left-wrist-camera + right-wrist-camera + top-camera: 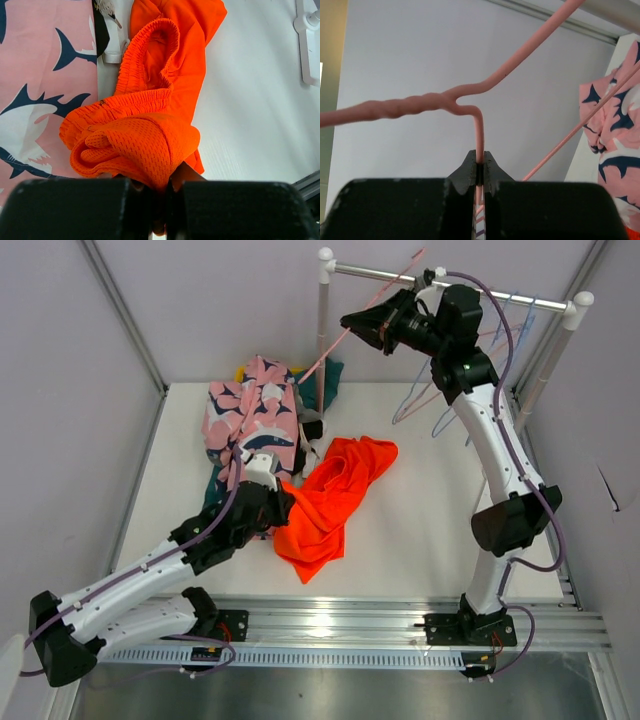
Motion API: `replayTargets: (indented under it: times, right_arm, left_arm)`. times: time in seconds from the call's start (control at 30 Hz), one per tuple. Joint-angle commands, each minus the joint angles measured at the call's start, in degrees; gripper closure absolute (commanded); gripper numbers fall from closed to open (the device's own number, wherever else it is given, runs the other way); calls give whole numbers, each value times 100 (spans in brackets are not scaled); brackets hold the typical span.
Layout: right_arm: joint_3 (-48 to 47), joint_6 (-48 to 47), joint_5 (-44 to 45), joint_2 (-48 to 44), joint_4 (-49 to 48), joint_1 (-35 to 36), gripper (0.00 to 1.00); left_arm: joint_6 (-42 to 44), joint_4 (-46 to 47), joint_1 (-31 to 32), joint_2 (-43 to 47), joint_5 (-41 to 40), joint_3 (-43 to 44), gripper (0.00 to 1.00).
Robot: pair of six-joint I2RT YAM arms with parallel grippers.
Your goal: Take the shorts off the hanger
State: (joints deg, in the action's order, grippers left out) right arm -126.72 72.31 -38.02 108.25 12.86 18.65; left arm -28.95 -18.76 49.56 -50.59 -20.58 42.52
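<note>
The white table [440, 520] has a rail [450, 282] standing across its back. At the back left lie the pink shark-print shorts [250, 420] in a heap. Just beside them the orange shorts [335, 495] lie crumpled mid-table. The pink hanger [420, 105] is held up near the rail, tilted. The right pincer [478, 172] is clenched on its wire. The left pincer [162, 192] is above the table, clenched on a fold of the orange mesh.

Pale lilac walls [230, 300] (metal-framed corners) enclose a white table [420, 530].
</note>
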Motion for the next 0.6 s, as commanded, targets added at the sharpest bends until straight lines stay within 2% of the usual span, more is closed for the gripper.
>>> replayTargets:
  times: [0.0,0.1,0.23,0.33,0.57]
  right_arm:
    - [655,107,-83,-233,-46,-2,100]
    - [1453,38,171,-655,-65,6,100]
    - [2000,-462,706,-1173,348,138,100]
    - [2080,-473,893,-1253,349,112,100]
    - [1905,142,945,-1051,-547,33,100]
  left_arm:
    - [-129,285,45,-30,62,2,100]
    - [-128,408,71,-170,159,28,100]
    - [-129,514,150,-250,186,63,100]
    - [-111,567,177,-302,195,63,100]
    - [-120,593,256,-276,142,55,100]
